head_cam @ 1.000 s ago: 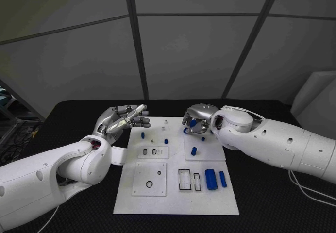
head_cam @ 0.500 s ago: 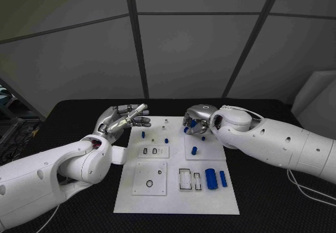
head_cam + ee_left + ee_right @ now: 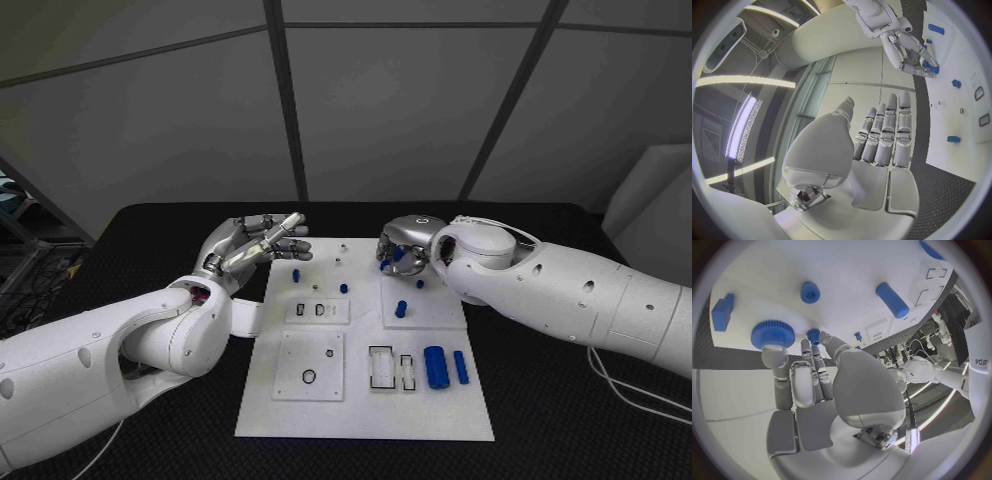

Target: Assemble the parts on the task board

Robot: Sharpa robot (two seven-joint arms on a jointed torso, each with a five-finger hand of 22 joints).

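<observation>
Right hand (image 3: 405, 252) fingertips rest on a blue ridged round knob (image 3: 772, 333), seen from its wrist, on the white task board (image 3: 361, 410); left hand (image 3: 254, 243) hovers empty, fingers extended.

Matt white task board (image 3: 361, 400); metallic fingers (image 3: 887, 125)

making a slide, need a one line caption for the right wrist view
Right hand fingertips touching a blue toothed gear on the white task board.
</observation>
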